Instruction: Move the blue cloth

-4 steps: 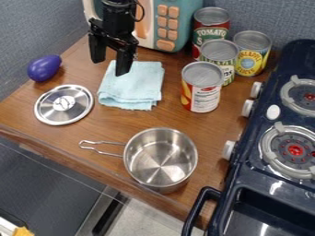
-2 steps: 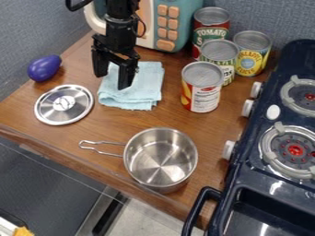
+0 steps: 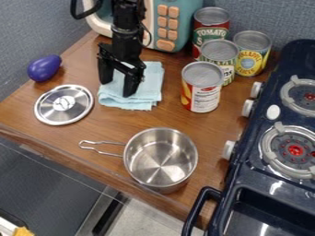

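One pale blue cloth (image 3: 151, 87), folded into a layered, slightly rumpled square, lies on the wooden counter (image 3: 102, 123) between one round metal lid (image 3: 64, 105) and four food cans (image 3: 202, 87). The gripper (image 3: 118, 89) hangs over it, fingers spread wide, nothing pinched between them. Farther out: one purple rounded toy (image 3: 43, 68), one steel saucepan (image 3: 161, 159), one teal toy microwave (image 3: 186, 23) and one dark blue stove (image 3: 246, 182) with two burners (image 3: 295, 150) and three knobs (image 3: 229, 150) visible.

Back can (image 3: 211, 34): "TOMATO", line below partly hidden | yellow can (image 3: 251, 55): "PINEAPPLE", curved | middle can (image 3: 226, 68): label partly hidden, word unclear | front can (image 3: 201, 88): print too small | pot lid (image 3: 63, 103): centre mark unreadable
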